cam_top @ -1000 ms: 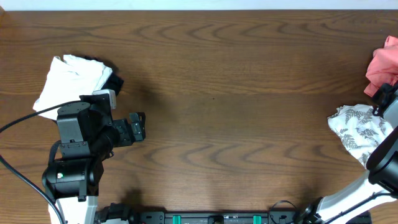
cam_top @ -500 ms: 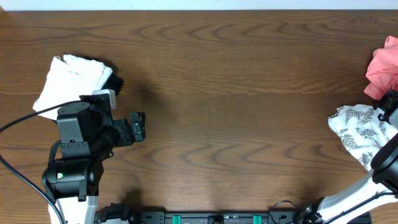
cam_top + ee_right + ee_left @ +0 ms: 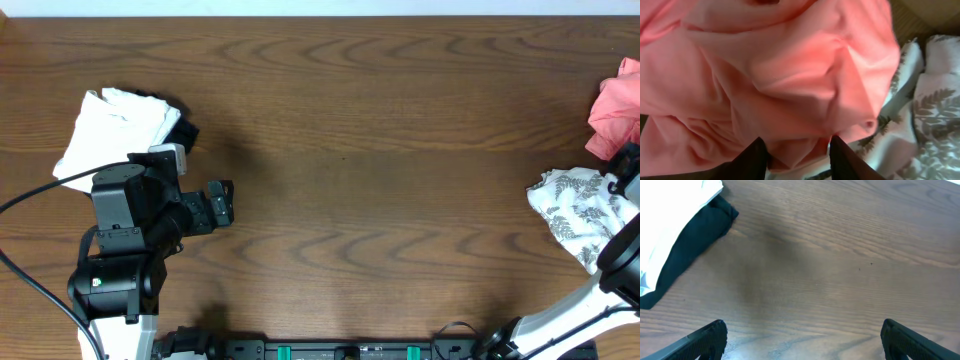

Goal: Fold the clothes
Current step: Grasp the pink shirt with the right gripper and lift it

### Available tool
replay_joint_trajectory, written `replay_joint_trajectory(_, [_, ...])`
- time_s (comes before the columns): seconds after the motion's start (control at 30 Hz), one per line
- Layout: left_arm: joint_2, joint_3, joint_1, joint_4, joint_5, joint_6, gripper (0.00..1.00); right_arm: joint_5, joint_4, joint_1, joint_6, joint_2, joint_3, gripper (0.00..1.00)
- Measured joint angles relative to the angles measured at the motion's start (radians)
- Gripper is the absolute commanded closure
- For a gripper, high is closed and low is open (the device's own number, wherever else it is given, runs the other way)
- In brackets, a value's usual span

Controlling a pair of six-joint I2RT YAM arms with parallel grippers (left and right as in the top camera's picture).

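Observation:
The clothes (image 3: 780, 75), a salmon-pink crumpled garment, fill most of the right wrist view and lie at the table's far right edge (image 3: 615, 105) in the overhead view. My right gripper (image 3: 797, 142) has its two dark fingers pressed in on a fold of the pink fabric that fills the gap between them. From overhead only the edge of that gripper (image 3: 624, 163) shows, just below the pink heap. My left gripper (image 3: 803, 330) stands wide open over bare wood, nothing between its fingers, at the table's left (image 3: 222, 200).
A white cloth with grey leaf print (image 3: 580, 212) lies right beside the clothes and partly under them (image 3: 935, 100). A plain white folded garment (image 3: 115, 125) with something black under it (image 3: 695, 245) sits at the far left. The wooden table (image 3: 380, 160) runs between.
The right arm has shifted slightly to the right, toward the table's edge. The left arm and both cloths on the table have stayed put.

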Motion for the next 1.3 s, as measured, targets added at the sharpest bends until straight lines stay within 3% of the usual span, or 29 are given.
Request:
replay_joint_trajectory(0.07, [0.000,0.000,0.000,0.000,0.000,-0.007,0.02,-0.006,0.000,0.000,-0.002,0.018,0.000,0.72])
replay_joint_trajectory(0.13, [0.000,0.000,0.000,0.003,0.000,-0.008,0.02,-0.011,0.001,0.000,-0.004,0.035,0.000,0.90])
replay_joint_trajectory(0.2, [0.000,0.000,0.000,0.005,0.000,-0.011,0.02,-0.012,0.002,0.000,-0.003,0.043,0.000,0.99])
replay_joint_trajectory(0.5, [0.000,0.000,0.000,0.006,0.000,-0.012,0.02,-0.021,-0.016,0.010,0.000,-0.003,-0.001,0.99])
replay_joint_trajectory(0.73, [0.000,0.000,0.000,0.009,0.000,-0.012,0.02,-0.029,-0.064,0.089,0.000,-0.310,0.014,0.99])
replay_joint_trajectory(0.97, [0.000,0.000,0.000,0.023,0.000,-0.012,0.02,-0.058,-0.259,0.187,-0.002,-0.610,0.097,0.99])
replay_joint_trajectory(1.3, [0.000,0.000,0.000,0.029,0.000,-0.012,0.02,-0.240,-0.423,0.274,-0.014,-0.685,0.100,0.99])
